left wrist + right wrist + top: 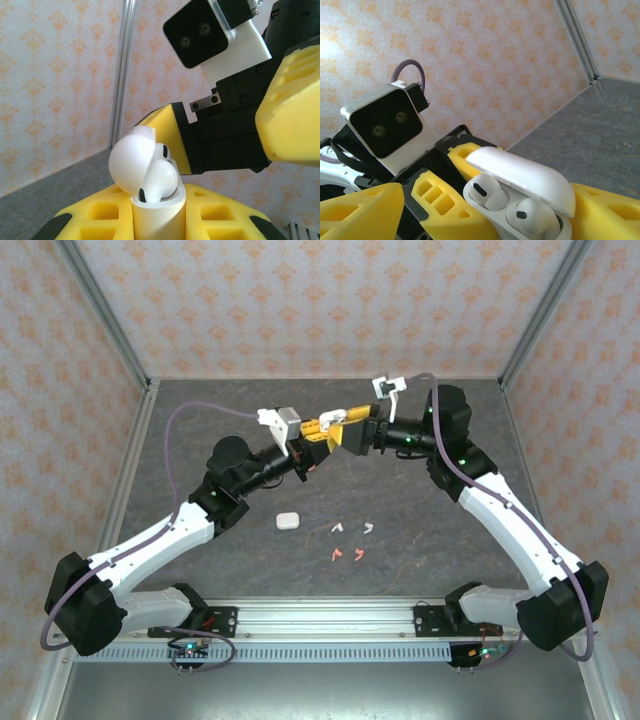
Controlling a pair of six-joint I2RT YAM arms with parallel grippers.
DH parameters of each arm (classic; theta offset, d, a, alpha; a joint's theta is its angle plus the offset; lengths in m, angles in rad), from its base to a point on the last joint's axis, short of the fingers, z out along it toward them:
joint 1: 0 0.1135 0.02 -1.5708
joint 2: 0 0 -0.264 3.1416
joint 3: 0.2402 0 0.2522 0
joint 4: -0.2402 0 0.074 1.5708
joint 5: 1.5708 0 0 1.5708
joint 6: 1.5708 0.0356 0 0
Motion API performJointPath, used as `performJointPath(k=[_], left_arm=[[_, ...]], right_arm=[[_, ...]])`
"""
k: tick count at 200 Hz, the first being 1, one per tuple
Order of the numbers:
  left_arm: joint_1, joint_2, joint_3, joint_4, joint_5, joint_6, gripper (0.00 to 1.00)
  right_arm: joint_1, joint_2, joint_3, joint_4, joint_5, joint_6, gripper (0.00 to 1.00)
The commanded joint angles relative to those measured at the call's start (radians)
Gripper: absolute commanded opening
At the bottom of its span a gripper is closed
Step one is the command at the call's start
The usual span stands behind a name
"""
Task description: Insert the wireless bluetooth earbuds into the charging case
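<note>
Earbuds (527, 215), glossy white, in rounded case (520, 176)

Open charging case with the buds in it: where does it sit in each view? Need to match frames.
Top external: open charging case upper centre, where the arm tips meet; too small to make out cleanly.
Left wrist: bottom centre, lid tipped left.
Right wrist: bottom centre-right, lid half raised over two white buds.
Shared landmark: left gripper's yellow fingers, clamping the case.
</note>
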Motion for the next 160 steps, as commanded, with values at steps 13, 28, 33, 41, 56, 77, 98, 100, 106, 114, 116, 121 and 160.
performJointPath(k=[13,28,33,41,56,77,98,100,106,114,116,121,160], left_arm=[[-0.012,-0.017,0.026,-0.010,0.013,0.021,0.00],[-0.012,-0.019,0.023,-0.012,0.011,0.023,0.00],[-0.012,-0.021,0.022,-0.012,0.011,0.025,0.00],[-0.012,-0.022,0.020,-0.011,0.010,0.025,0.00],[-0.012,-0.025,0.018,-0.012,0.005,0.027,0.00],[-0.012,-0.028,0.017,-0.020,-0.003,0.031,0.00],[-0.012,-0.033,0.007,-0.011,-0.011,0.030,0.00],[-0.012,-0.034,0.008,-0.011,-0.012,0.028,0.00],[-0.012,-0.034,0.008,-0.011,-0.015,0.029,0.00],[-0.012,-0.034,0.008,-0.012,-0.016,0.029,0.00],[-0.012,-0.034,0.007,-0.012,-0.016,0.029,0.00],[-0.012,-0.034,0.007,-0.014,-0.016,0.030,0.00],[-0.012,-0.026,0.018,-0.040,-0.029,0.034,0.00]], right_arm=[[0.001,-0.062,0.016,0.118,0.011,-0.038,0.82],[0.002,-0.067,0.012,0.123,0.016,-0.041,0.82],[0.002,-0.067,0.012,0.122,0.016,-0.043,0.82],[0.002,-0.069,0.011,0.116,0.020,-0.048,0.82],[0.002,-0.070,0.010,0.095,0.032,-0.060,0.82],[0.001,-0.070,0.012,0.055,0.057,-0.079,0.82],[0.001,-0.070,0.016,-0.002,0.100,-0.106,0.82],[0.002,-0.070,0.015,-0.006,0.102,-0.109,0.82],[0.002,-0.071,0.012,-0.012,0.108,-0.112,0.82],[0.001,-0.072,0.009,-0.013,0.113,-0.113,0.83],[0.002,-0.073,0.007,-0.012,0.113,-0.113,0.82],[0.002,-0.073,0.004,-0.013,0.115,-0.112,0.82],[0.002,-0.076,0.008,-0.091,0.186,-0.143,0.87]])
